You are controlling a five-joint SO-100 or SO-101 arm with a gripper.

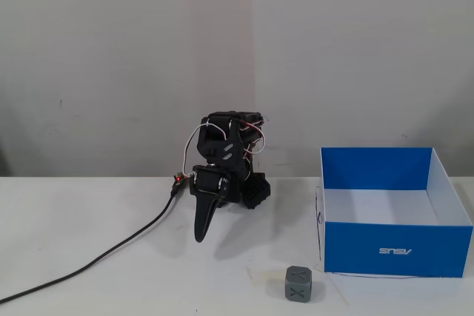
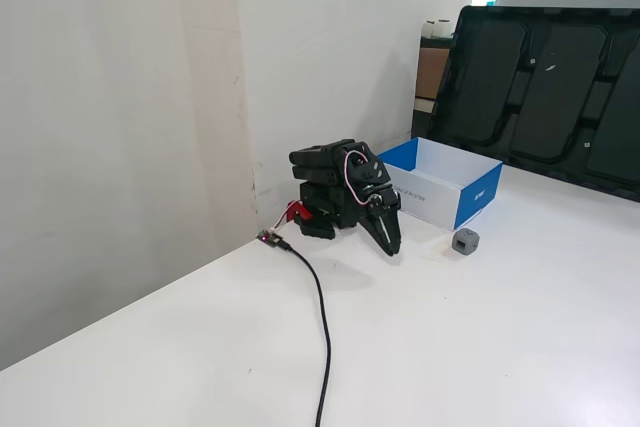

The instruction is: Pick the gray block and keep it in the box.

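Observation:
The gray block [image 1: 298, 284] is a small gray cube with dark X marks. It sits on the white table just left of the box's front corner, and it shows in both fixed views [image 2: 465, 241]. The box [image 1: 396, 246] is open-topped, blue outside with white lettering and a white floor; it stands to the right of the arm [image 2: 478, 193]. The black arm is folded down by the wall. My gripper [image 1: 201, 234] points down with its fingers together and empty [image 2: 394, 247]. It is apart from the block, to its left in the front view.
A black cable [image 1: 111, 246] runs from the arm's base across the table to the left [image 2: 322, 317]. A white wall stands right behind the arm. Dark panels [image 2: 545, 97] lean at the table's far side behind the box.

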